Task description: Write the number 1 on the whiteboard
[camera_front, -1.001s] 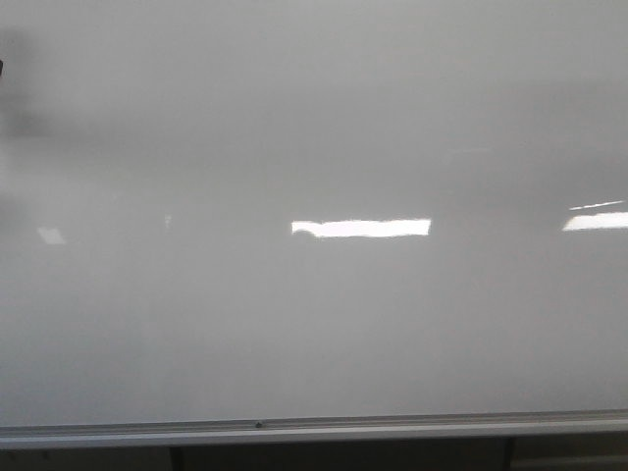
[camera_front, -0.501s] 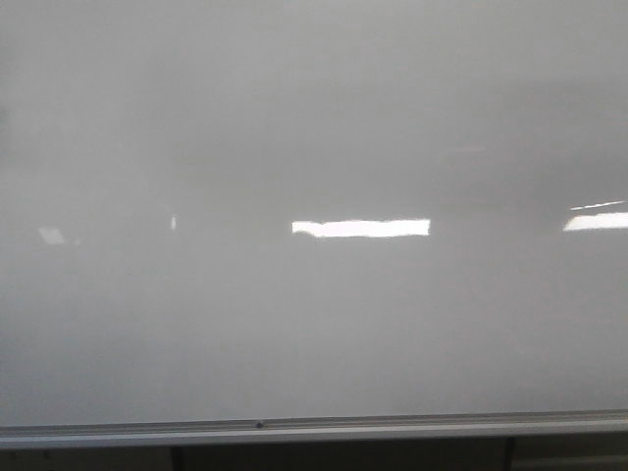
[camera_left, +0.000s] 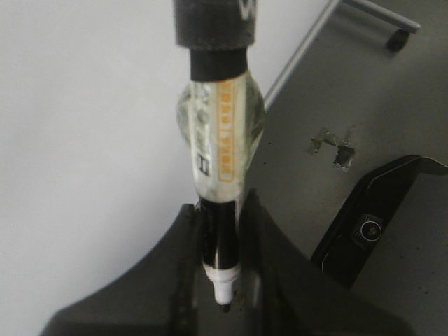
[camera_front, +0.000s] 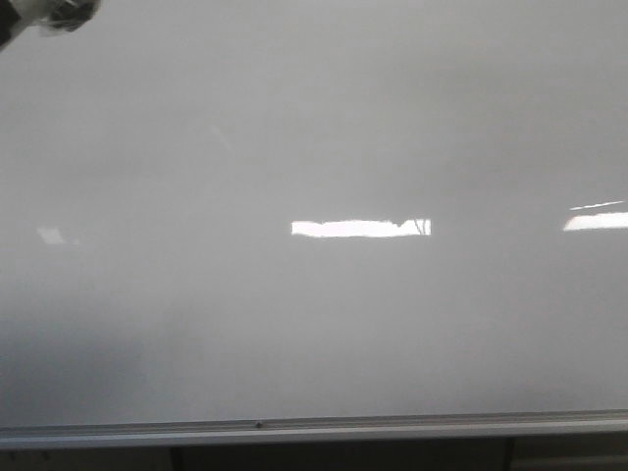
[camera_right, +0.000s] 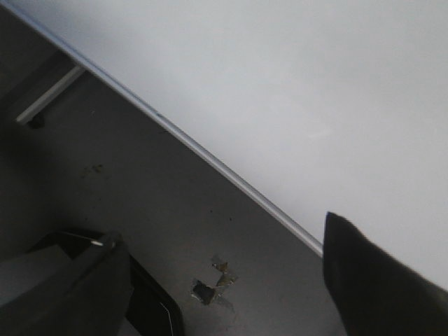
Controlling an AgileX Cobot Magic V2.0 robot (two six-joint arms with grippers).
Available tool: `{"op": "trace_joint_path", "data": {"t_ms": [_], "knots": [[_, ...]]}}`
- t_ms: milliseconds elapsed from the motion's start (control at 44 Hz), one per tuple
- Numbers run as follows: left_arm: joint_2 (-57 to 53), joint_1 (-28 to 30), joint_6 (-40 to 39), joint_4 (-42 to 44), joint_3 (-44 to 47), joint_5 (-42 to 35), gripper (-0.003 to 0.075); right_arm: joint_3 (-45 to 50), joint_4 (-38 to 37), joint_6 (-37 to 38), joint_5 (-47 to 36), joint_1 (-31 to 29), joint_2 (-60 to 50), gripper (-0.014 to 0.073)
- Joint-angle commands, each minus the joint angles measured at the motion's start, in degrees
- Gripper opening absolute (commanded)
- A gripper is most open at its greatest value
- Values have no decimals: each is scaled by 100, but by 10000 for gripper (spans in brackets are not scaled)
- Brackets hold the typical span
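The whiteboard (camera_front: 314,128) fills the front view, with its silver frame rail (camera_front: 314,429) along the bottom. I see no clear black stroke of the number 1 on it. A small dark notch sits at the right end of the middle light reflection (camera_front: 422,227); I cannot tell what it is. My left gripper (camera_left: 220,210) is shut on a black marker (camera_left: 220,140) wrapped in clear tape with an orange label, beside the board (camera_left: 84,140). A taped dark end (camera_front: 54,12) pokes into the front view's top left corner. My right gripper (camera_right: 224,280) is open and empty, near the rail (camera_right: 210,157).
Below the board lies grey floor with tape scraps (camera_left: 334,147) (camera_right: 213,283). A black part of the robot base with a round lens (camera_left: 371,227) is close by. The board's stand leg with a caster (camera_left: 399,38) shows on the floor.
The dark shadow at the upper left edge a second ago went away. Now a taped dark end has come into the top left corner, and a dark notch shows in the middle reflection.
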Motion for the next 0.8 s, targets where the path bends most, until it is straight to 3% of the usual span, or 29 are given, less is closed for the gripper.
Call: {"op": "trace_joint_path", "data": {"t_ms": [0,137,546,774], "knots": [[-73,-547,151,-140,-204,-227,-19,-325,704,-1195,-50,180,94,590],[91,-1112,157,-140,-225,-373,-19,-477,1343,-2160,40,643,339,590],[651,-1842,519,-115,-664,-394,-19,-1583,1172,-2587,-61,1990,1588,586],[665,-1842,547,-93,-697,-426,-19,-1879,1177,-2587,45,2205,2107,440]]}}
